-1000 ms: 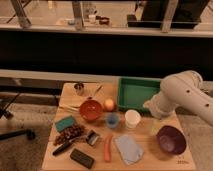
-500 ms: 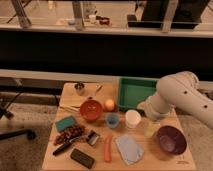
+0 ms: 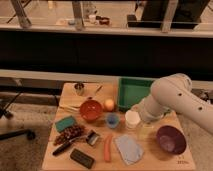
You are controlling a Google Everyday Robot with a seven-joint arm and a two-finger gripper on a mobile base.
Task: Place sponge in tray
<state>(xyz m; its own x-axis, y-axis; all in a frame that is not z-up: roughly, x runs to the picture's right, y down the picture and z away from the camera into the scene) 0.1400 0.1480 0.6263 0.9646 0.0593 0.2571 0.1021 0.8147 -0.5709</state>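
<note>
White casing hides most of the gripper [image 3: 142, 118] — whether it is open or closed cannot be told. It hangs well above the wooden table [image 3: 67, 94], just beside a white cup [image 3: 132, 119] and near the front edge of the green tray [image 3: 129, 89]. Well apart — toward the left side of the table — the teal sponge [image 3: 65, 123] lies flat beside the red bowl [image 3: 91, 110].

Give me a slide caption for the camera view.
End effector by the white cup; sponge lies beside red bowl, outside tray.
</note>
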